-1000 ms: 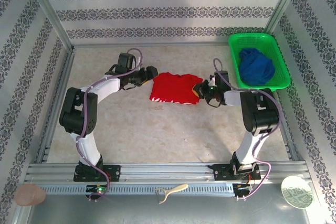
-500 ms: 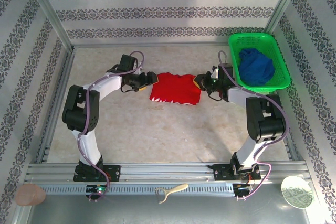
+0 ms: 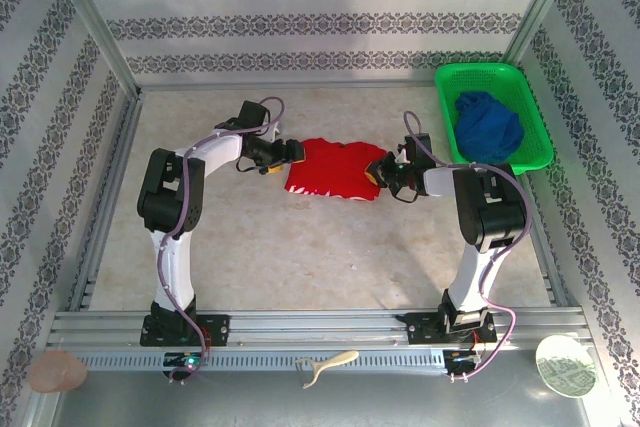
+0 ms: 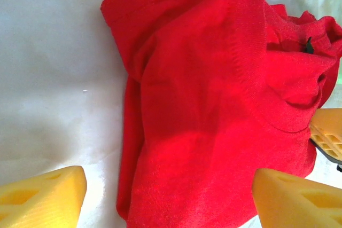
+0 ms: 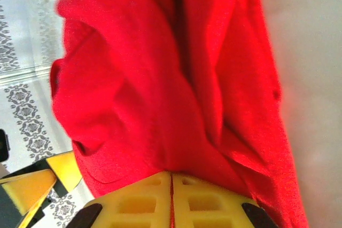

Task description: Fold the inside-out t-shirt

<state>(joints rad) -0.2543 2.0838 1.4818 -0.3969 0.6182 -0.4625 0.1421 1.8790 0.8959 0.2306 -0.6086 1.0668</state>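
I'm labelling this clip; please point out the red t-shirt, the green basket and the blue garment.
red t-shirt (image 3: 335, 167), top external view, middle of the cloth.
green basket (image 3: 480, 68), top external view, its far rim.
blue garment (image 3: 490, 127), top external view, centre of the bundle.

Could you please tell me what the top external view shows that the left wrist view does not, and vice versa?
The top external view adds the green basket with a dark blue garment inside, and white print on the near edge of the red t-shirt. The left wrist view adds the ribbed collar and the cloth's folds up close. Both share the t-shirt lying on the table, with the left gripper open at its edge.
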